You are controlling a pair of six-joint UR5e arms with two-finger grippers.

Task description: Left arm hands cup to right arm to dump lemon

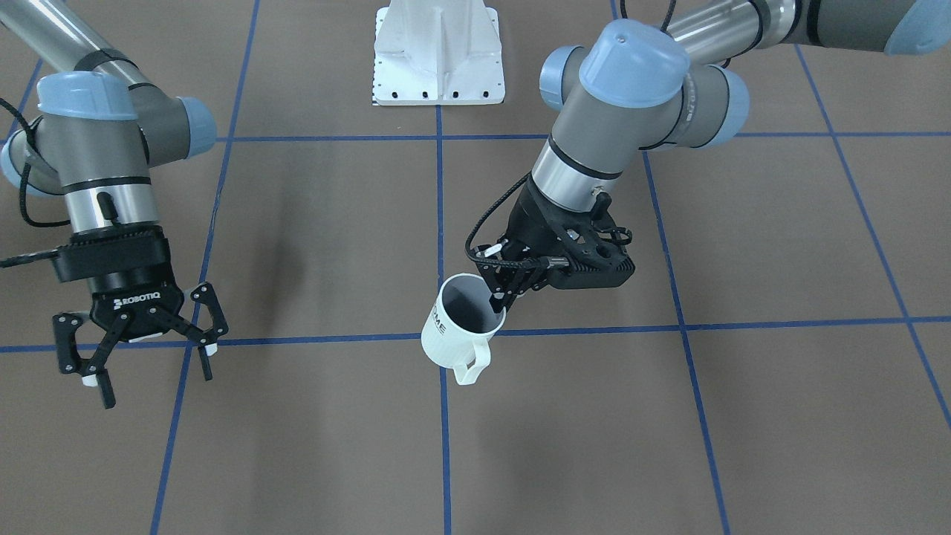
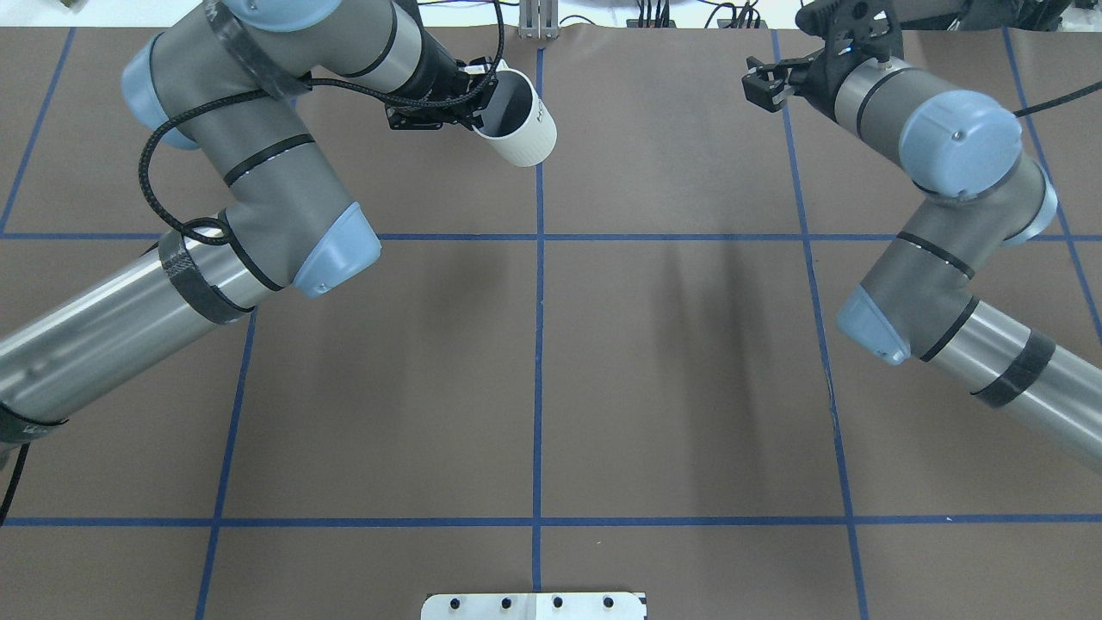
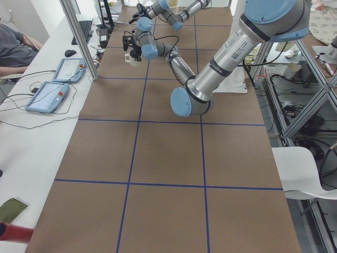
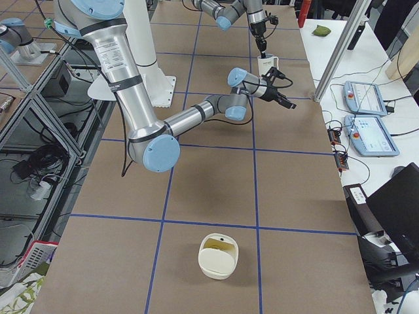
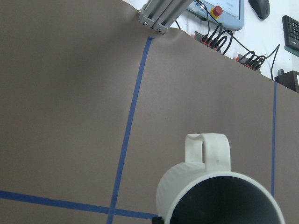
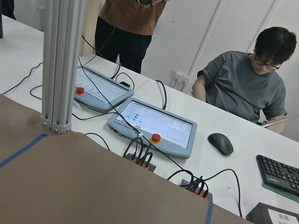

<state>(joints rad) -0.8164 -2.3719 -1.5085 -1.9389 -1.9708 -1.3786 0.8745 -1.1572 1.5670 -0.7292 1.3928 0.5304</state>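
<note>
My left gripper [image 1: 499, 299] is shut on the rim of the white cup [image 1: 455, 331], one finger inside and one outside. It holds the cup tilted near the table's middle blue line, on the operators' side. The cup also shows in the overhead view [image 2: 521, 129], and in the left wrist view [image 5: 219, 196] with its handle pointing away. The part of its grey inside that I can see holds no lemon. My right gripper [image 1: 152, 371] is open and empty, hanging well apart from the cup. It also shows in the overhead view [image 2: 762, 82].
The white robot base plate [image 1: 438, 52] sits at the table's near edge. A cream bowl-like container [image 4: 218, 256] lies on the table at my right end. An aluminium post [image 6: 58, 65], tablets and operators are beyond the far edge.
</note>
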